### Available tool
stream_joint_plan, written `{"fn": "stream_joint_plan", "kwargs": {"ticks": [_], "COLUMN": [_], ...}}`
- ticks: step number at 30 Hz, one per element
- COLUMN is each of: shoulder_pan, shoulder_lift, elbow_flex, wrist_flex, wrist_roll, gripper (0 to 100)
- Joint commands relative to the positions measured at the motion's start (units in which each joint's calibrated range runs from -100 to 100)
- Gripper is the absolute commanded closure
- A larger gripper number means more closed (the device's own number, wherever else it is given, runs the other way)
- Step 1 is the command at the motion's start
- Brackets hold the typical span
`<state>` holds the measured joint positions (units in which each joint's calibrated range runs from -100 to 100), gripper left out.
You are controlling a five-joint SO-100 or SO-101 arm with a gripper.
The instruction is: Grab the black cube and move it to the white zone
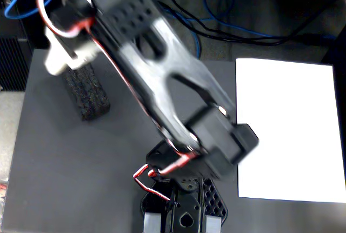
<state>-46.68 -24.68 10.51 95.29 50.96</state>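
Currently the oblong black porous foam block point(86, 93) sits on the dark grey mat point(70, 162) just below the blurred white-tipped gripper point(64, 60); jaw state: can't tell. Risk: off-centre closure tips or shoves block; plain white paper sheet point(289, 127) lies well apart, so weak grip may drop it en route.

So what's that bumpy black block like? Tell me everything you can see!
The black cube is an oblong block of rough, bumpy, foam-like material. It stands on the dark grey mat, left in the fixed view, far from the white paper. Its top end is hidden under the arm's white part; whether that touches it is unclear.
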Motion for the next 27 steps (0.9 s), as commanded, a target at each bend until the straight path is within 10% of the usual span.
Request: {"fn": "stream_joint_plan", "kwargs": {"ticks": [1, 27], "shoulder_pan": [4.95, 6.65], "shoulder_lift": [4.9, 5.82], "elbow_flex": [-15.14, -4.8], "wrist_flex": [3.16, 2.65], "wrist_roll": [-0.41, 6.72], "gripper": [68, 65]}}
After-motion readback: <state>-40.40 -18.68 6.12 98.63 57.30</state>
